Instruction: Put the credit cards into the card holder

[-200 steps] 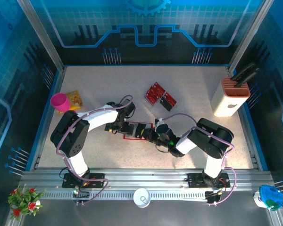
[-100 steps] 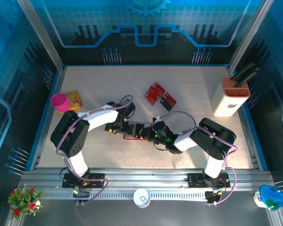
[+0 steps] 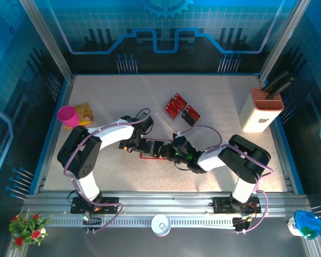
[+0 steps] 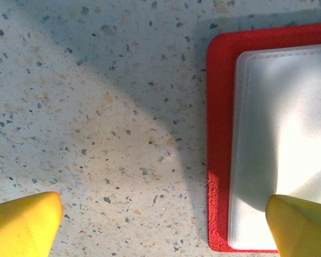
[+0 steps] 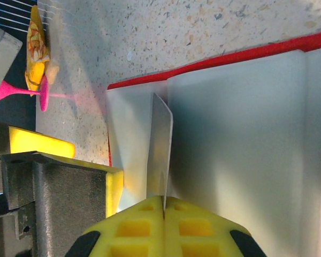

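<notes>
**While One Gripper Stands By, the Other Brings a Card to the Holder**

With the card holder (image 3: 150, 156) lying open mid-table, the right gripper (image 5: 163, 206) has its jaws pressed together on a thin card (image 5: 161, 150). The card is seen edge-on and pale in this light, standing upright over the holder's pale lining just beside a pocket edge. It is most likely one of the credit cards (image 3: 176, 106), the rest of which lie in a red-and-black cluster well apart on the far side.

The left gripper (image 4: 161, 224) hangs over the holder's left rim with its jaws spread wide and nothing between them. One finger is above bare table (image 4: 96, 107), the other above the lining. Whether either presses down cannot be told.

The left arm folds out from its near-left base, its forearm running right to a wrist that points down. The right arm bends at the elbow on the right and reaches left, low across the table.

To do this step well, the card should probably tip flatter, so that its leading edge lines up with the pocket mouth. It should then slide in without buckling, and the right gripper should let go only once the card is seated. The left gripper could pin the rim so the holder does not skid.
</notes>
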`<action>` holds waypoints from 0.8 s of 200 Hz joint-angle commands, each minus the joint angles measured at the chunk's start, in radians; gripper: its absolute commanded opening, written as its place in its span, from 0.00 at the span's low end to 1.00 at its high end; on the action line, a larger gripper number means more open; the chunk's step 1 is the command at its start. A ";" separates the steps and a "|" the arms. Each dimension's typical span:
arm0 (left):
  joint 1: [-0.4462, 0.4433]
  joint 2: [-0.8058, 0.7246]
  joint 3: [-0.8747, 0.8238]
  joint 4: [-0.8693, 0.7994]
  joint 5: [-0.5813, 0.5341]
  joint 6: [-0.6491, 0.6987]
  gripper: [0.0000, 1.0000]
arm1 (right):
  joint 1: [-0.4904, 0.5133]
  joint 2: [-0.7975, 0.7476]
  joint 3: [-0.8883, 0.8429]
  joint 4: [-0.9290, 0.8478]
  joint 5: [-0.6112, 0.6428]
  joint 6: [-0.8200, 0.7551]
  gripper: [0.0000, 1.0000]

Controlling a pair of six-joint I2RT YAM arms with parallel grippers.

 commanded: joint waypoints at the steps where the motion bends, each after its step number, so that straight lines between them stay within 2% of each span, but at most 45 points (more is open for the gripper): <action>1: -0.003 0.023 -0.023 -0.006 0.004 -0.010 0.99 | -0.003 0.021 0.019 -0.094 -0.068 0.006 0.00; 105: -0.004 0.018 -0.022 0.002 0.011 -0.017 0.99 | -0.023 0.108 0.086 -0.117 -0.203 0.008 0.00; 136: 0.004 -0.005 0.023 -0.012 0.024 -0.027 0.99 | -0.050 0.046 0.135 -0.251 -0.249 -0.082 0.31; 160: 0.028 -0.042 0.068 -0.023 0.048 -0.044 0.99 | -0.076 -0.048 0.188 -0.438 -0.249 -0.187 0.39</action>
